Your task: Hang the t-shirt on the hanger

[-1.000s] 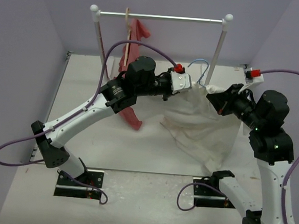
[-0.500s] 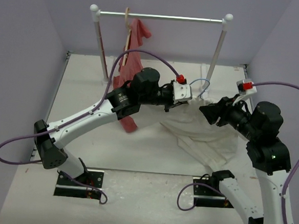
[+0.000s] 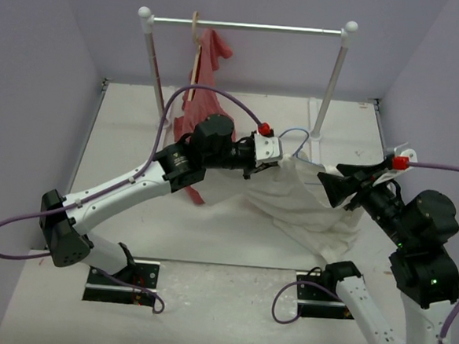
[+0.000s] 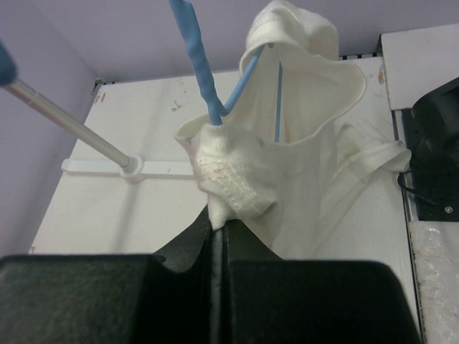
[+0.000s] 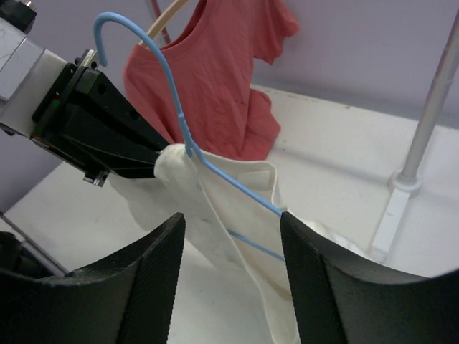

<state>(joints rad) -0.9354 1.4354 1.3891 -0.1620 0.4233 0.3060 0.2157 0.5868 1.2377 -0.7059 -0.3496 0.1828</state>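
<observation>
The cream t-shirt (image 3: 310, 205) hangs bunched from my left gripper (image 3: 280, 161), its lower part trailing on the table. My left gripper (image 4: 217, 222) is shut on a wad of the collar cloth of the t-shirt (image 4: 301, 158). The light-blue wire hanger (image 4: 195, 57) rises from that wad, and one of its arms runs inside the neck opening. In the right wrist view the hanger (image 5: 179, 122) leads down into the t-shirt (image 5: 215, 208). My right gripper (image 5: 231, 217) is open with nothing in it, a short way back from the cloth, at the shirt's right side (image 3: 328, 186).
A red garment (image 3: 199, 99) hangs on a wooden hanger from the rack's rail (image 3: 247, 27), behind my left arm. The rack's right post (image 3: 330, 84) stands just behind the shirt. Purple walls close in the table on three sides.
My right gripper has opened, let go of the t-shirt and drawn back to the right. My left gripper has shifted slightly left and nearer with the shirt and hanger.
</observation>
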